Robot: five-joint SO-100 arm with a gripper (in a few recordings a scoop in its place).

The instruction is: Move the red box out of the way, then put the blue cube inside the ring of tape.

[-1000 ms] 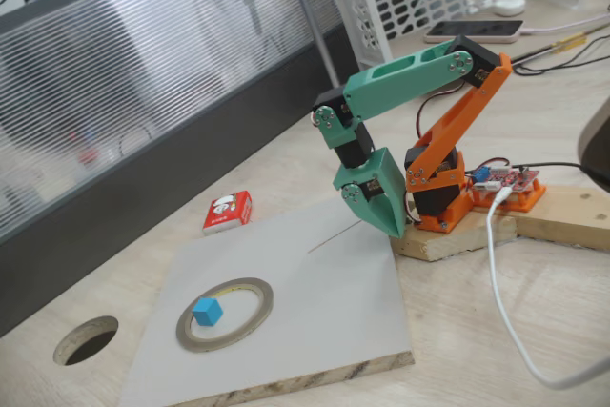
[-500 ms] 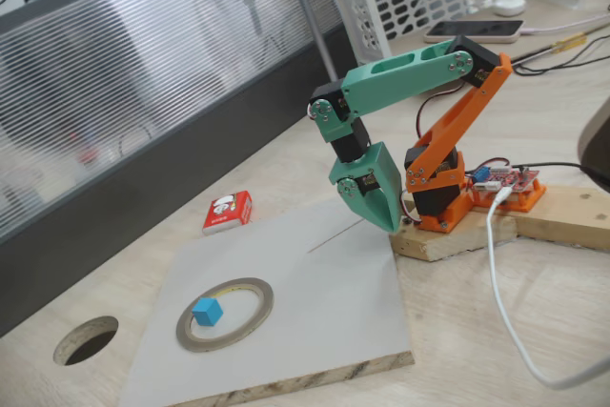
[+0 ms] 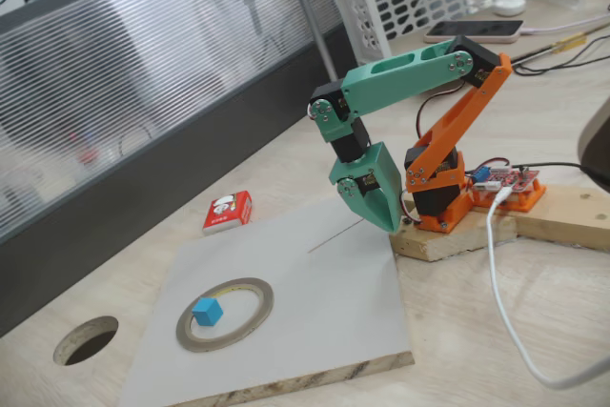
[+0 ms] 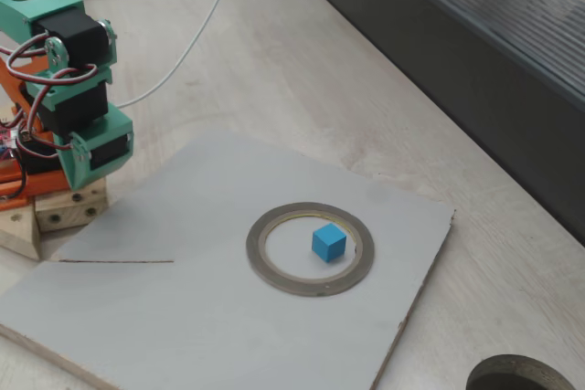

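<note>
The blue cube (image 3: pixel 207 311) (image 4: pixel 328 242) sits inside the ring of tape (image 3: pixel 181 329) (image 4: pixel 254 249), which lies flat on a grey board (image 3: pixel 324 283) (image 4: pixel 183 317). The red box (image 3: pixel 228 211) lies on the wooden table just beyond the board's far edge, well apart from the ring. My green gripper (image 3: pixel 388 224) (image 4: pixel 91 157) hangs near the arm's orange base at the board's far corner, pointing down. Its jaws look closed with nothing between them. It is far from the cube and the box.
A round dark hole (image 3: pixel 86 339) (image 4: pixel 521 376) is cut into the table beside the board. The arm's base stands on a wooden block (image 3: pixel 457 235) with a red circuit board (image 3: pixel 510 181) and a white cable (image 3: pixel 505 312). A dark wall panel runs along the far side.
The gripper has risen slightly and shifted a little left from one second ago. The cube, ring and box have not moved.
</note>
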